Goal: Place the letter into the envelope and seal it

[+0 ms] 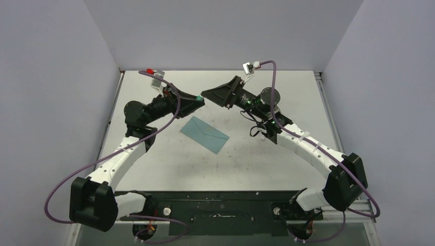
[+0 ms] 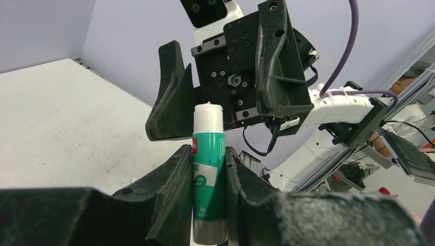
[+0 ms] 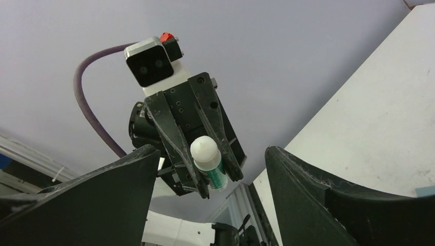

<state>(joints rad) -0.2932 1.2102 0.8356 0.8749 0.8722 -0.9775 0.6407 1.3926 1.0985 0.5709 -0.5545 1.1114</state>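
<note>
Left arm (image 1: pixel 118 159) and right arm (image 1: pixel 313 148): white moulded link shells set between matte black joint housings, with blocky black shoulder units at the base and small green indicator lights on the right forearm. Fitted to each: one purple sheathed cable (image 3: pixel 79 84) and one white-cased wrist camera (image 3: pixel 149 65) with a black twin-lens face, red-capped on the left. Left gripper (image 2: pixel 209 154) and right gripper (image 3: pixel 210 154): black, rough-textured wedge fingers on black mounting plates studded with small screws.
</note>
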